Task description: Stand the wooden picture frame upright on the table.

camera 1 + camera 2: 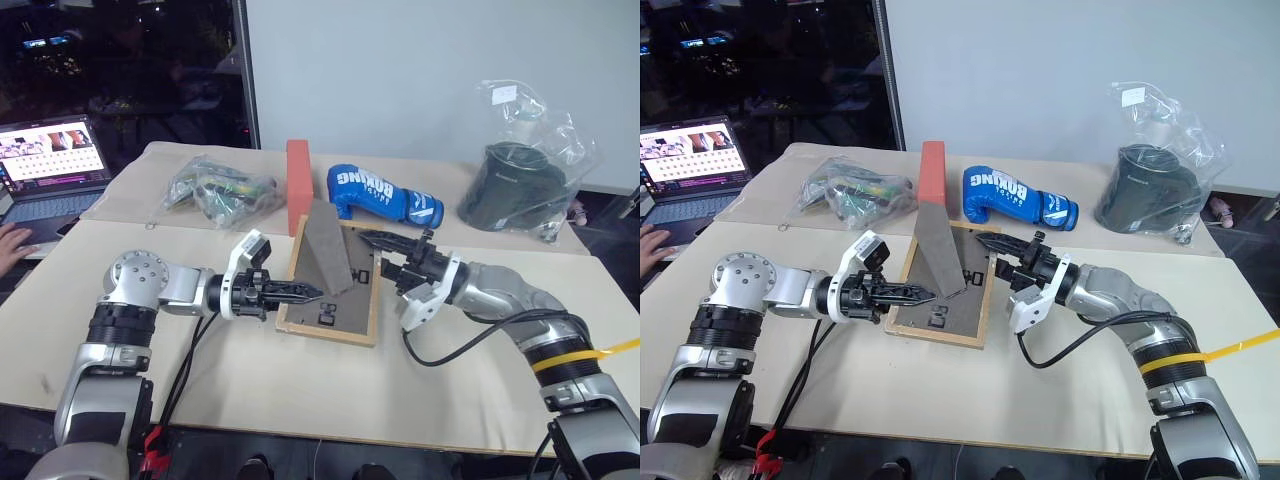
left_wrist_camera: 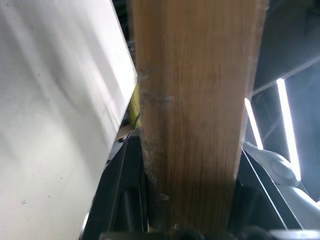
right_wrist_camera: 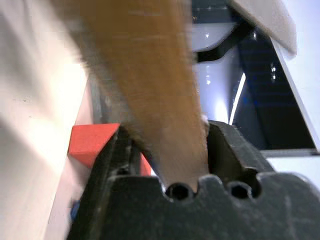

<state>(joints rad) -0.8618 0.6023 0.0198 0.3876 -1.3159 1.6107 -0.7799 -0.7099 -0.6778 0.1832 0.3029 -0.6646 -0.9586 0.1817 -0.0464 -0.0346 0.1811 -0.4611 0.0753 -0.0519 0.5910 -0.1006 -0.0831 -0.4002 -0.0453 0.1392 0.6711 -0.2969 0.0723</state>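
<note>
At the centre of the picture, the wooden picture frame [image 1: 330,295] is held back-side up above the pale counter [image 1: 300,385], its easel leg [image 1: 330,250] raised. The left claw [image 1: 300,293] pinches the frame's left rail. The right claw [image 1: 385,243] appears to be closing on the right rail. Beyond stands a red block [image 1: 298,172]. The lift seems to have begun; next, the left claw should open and let go of the frame.
</note>
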